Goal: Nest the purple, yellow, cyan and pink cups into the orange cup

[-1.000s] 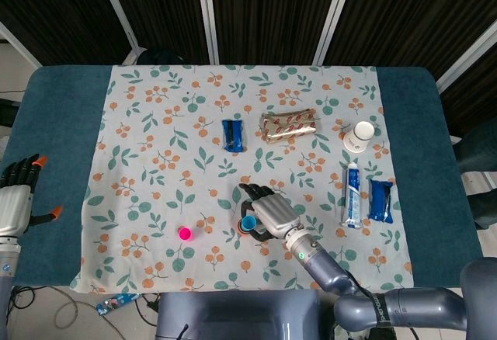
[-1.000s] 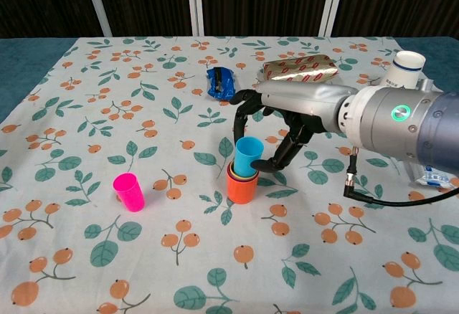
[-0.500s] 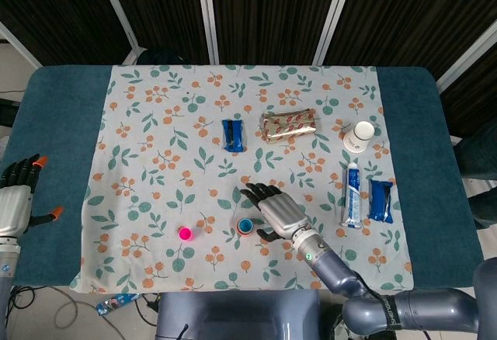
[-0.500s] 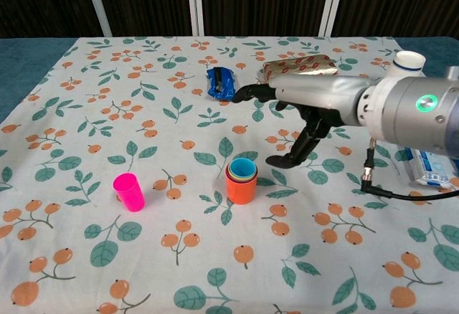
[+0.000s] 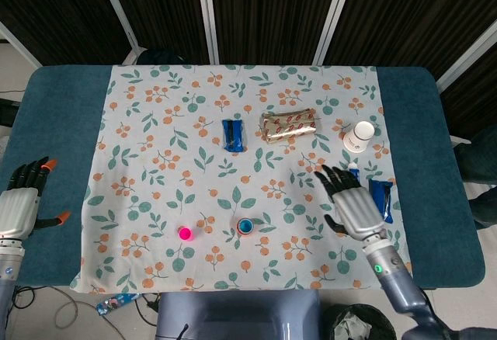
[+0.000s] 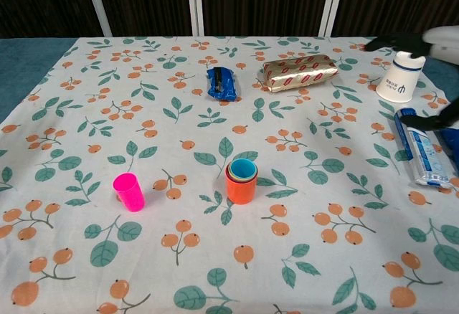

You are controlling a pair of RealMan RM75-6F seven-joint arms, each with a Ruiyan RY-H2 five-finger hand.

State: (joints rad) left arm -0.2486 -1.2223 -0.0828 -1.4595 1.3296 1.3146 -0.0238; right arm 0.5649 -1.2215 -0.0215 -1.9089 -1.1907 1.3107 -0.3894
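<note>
Fingers spread and holding nothing, the right hand (image 5: 353,206) hovers above the right side of the worktop (image 5: 66,130), over the spot where a toothpaste tube (image 6: 418,149) and a blue snack packet (image 5: 380,198) lie side by side on the floral cloth (image 5: 155,138); in the chest view only dark fingertips show at the right edge of the frame. The left hand (image 5: 22,202) hangs off the far left side of the worktop, over the bare blue surface, its orange-tipped fingers apart and empty. Well clear of both hands, the orange cup (image 6: 241,185) stands upright near the front middle of the cloth, with the cyan cup (image 6: 242,169) seated inside it and a thin yellow rim showing between the two; a purple cup cannot be made out from these angles. The pink cup (image 6: 128,191) stands upright by itself to the left of the stack, apart from it and not yet nested. Further back on the cloth lie a second blue snack packet (image 6: 221,83) and, to its right, a gold-wrapped bar (image 6: 298,70) with red markings. A white paper cup (image 6: 399,80) stands upside down toward the back right, just beyond the end of the toothpaste tube.
</note>
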